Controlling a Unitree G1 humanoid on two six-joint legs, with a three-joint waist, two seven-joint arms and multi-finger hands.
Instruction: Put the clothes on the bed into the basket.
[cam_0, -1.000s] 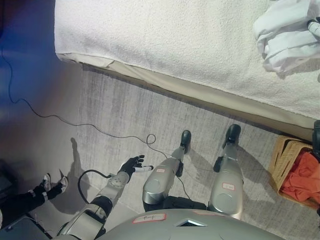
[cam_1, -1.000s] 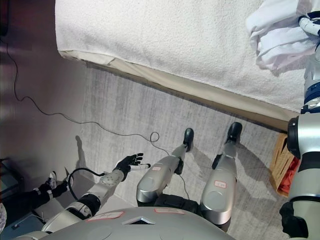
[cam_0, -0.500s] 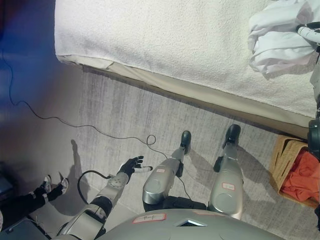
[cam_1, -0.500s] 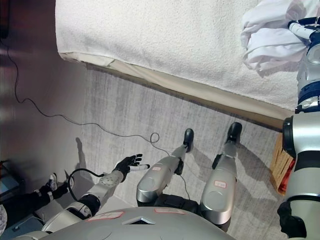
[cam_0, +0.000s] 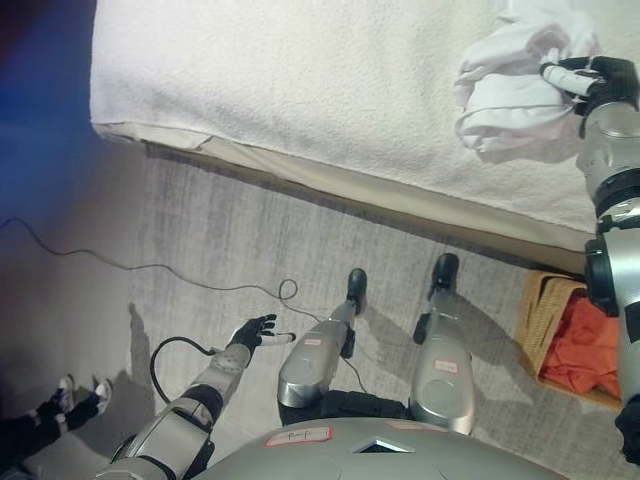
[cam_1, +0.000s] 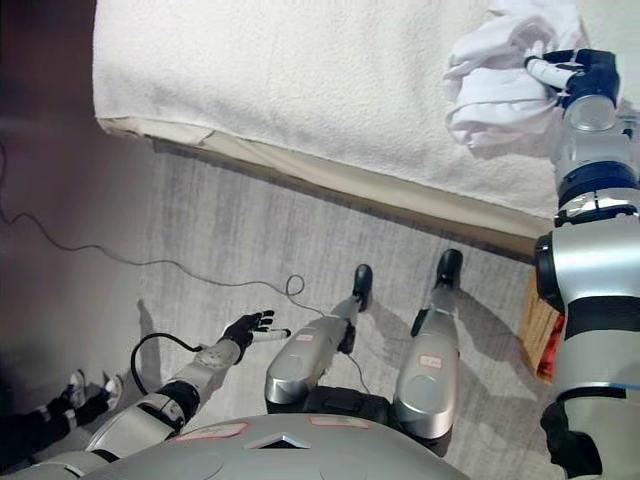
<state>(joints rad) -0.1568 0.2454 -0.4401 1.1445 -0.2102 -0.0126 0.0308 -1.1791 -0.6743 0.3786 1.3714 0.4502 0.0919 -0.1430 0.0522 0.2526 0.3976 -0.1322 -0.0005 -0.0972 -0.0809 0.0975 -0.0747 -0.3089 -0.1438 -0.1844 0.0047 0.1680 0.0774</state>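
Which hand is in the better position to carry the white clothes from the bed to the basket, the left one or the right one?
The right hand. It already grips the white clothes on the bed, and the basket stands on the floor on that same side. The left hand hangs low and open, far from both.

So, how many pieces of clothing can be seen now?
2: a white garment on the bed, at the right hand, and an orange garment in the basket; more may be hidden.

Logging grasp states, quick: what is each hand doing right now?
Left hand: open, empty, low by the floor.
Right hand: shut on the white cloth on the bed.
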